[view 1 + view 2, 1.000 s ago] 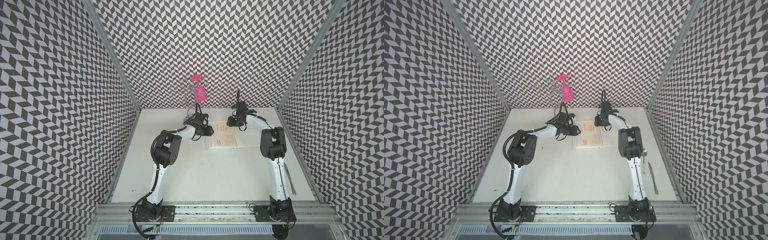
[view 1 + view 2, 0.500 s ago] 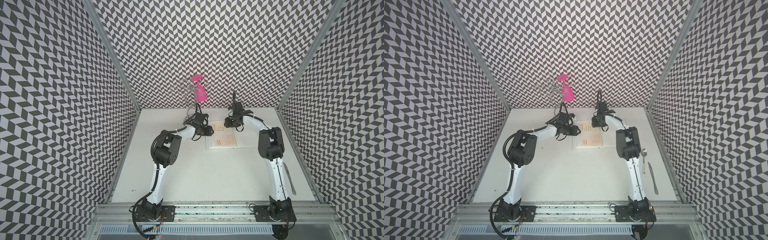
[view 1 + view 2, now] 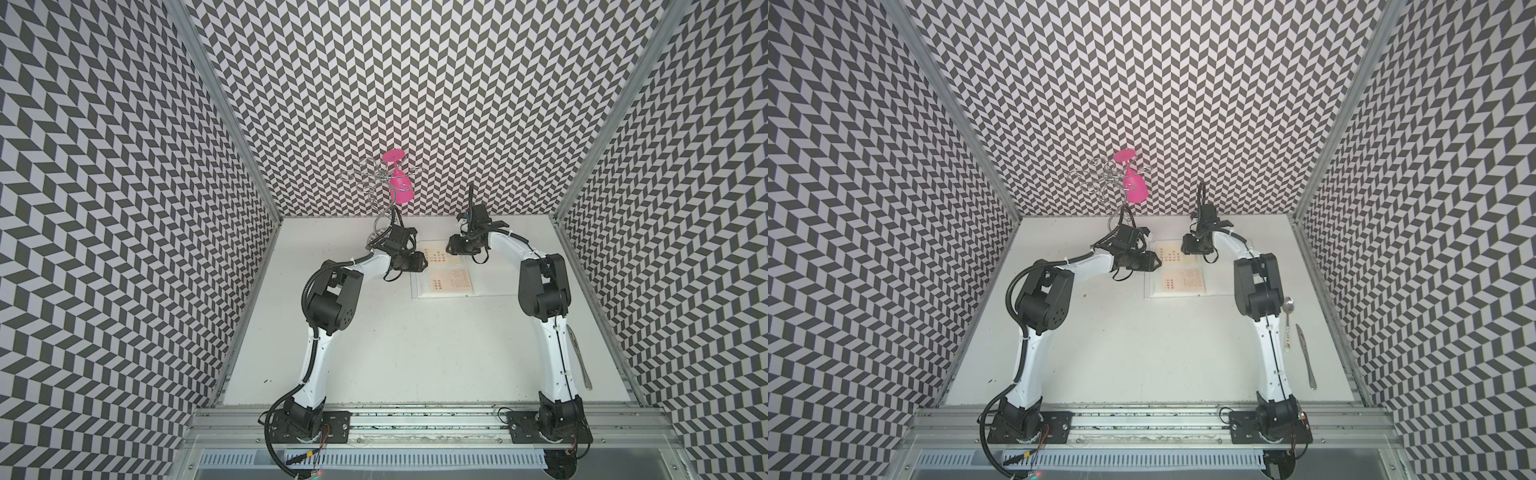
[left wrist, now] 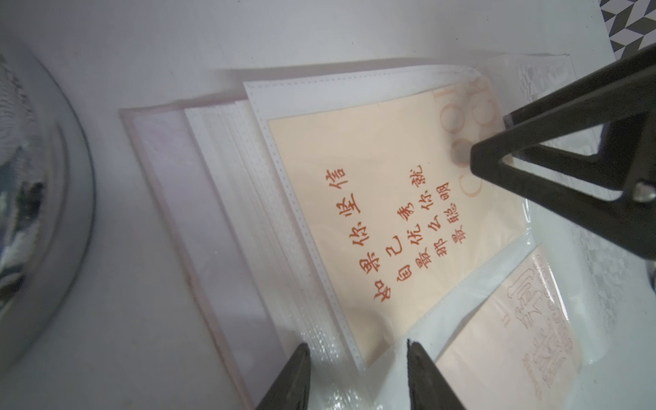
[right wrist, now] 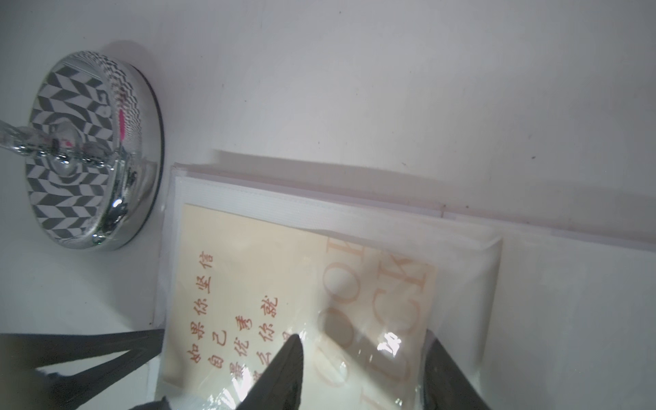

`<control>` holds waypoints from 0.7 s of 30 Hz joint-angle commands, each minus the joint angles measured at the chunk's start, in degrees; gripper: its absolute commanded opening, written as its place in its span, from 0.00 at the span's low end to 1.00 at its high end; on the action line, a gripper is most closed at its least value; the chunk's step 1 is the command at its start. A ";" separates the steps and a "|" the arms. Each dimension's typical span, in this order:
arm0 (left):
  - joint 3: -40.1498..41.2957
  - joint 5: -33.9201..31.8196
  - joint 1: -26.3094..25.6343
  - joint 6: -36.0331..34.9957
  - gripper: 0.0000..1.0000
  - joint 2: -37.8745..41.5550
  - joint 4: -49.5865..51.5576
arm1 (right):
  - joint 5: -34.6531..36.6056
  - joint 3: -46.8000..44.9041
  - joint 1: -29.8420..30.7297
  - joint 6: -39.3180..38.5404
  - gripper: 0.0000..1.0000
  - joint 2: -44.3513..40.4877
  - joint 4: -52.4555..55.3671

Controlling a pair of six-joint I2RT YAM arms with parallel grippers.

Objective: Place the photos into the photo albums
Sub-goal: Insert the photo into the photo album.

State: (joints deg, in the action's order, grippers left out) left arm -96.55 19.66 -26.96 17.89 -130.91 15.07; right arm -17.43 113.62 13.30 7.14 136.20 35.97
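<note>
The photo album point(image 4: 227, 213) lies open and flat at the far middle of the white table point(image 3: 415, 353), between the two grippers. Its open page has clear sleeves, and a peach card is in each of two sleeves. The far card point(image 4: 372, 213) has red Chinese characters and pale letters. The near card point(image 4: 514, 337) lies just beside it on the same page.

The left gripper point(image 4: 356, 349) is at the left edge of the album. Its jaws stand apart over the edge of the stacked pages and grasp nothing. The right gripper point(image 5: 362, 335) is over the far card, also released, and one finger reaches down to the sleeve there.

The chrome base point(image 5: 96, 149) of a wire glass rack stands just beside the far left corner of the album. A pink goblet point(image 3: 401, 189) hangs upside down from the rack. A spoon point(image 3: 1287, 328) and a knife point(image 3: 1306, 357) lie close together, at the right side of the table.
</note>
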 commanded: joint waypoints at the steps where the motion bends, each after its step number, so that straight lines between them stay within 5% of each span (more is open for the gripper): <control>1: 1.63 -1.31 -0.31 0.48 0.46 0.06 3.64 | -4.45 -1.72 -0.50 1.27 0.52 -5.37 -3.00; 13: 1.59 -4.60 -0.35 -0.20 0.46 5.71 4.21 | -3.58 -4.26 -4.55 0.78 0.53 -12.15 -1.98; 21: 1.15 -6.88 -5.14 -2.59 0.47 10.34 3.71 | -6.96 -15.79 -16.10 0.03 0.53 -21.18 -5.32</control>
State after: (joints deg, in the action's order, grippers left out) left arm -94.85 13.93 -29.23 17.04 -123.15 18.72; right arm -22.81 101.45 1.93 7.70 119.09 33.71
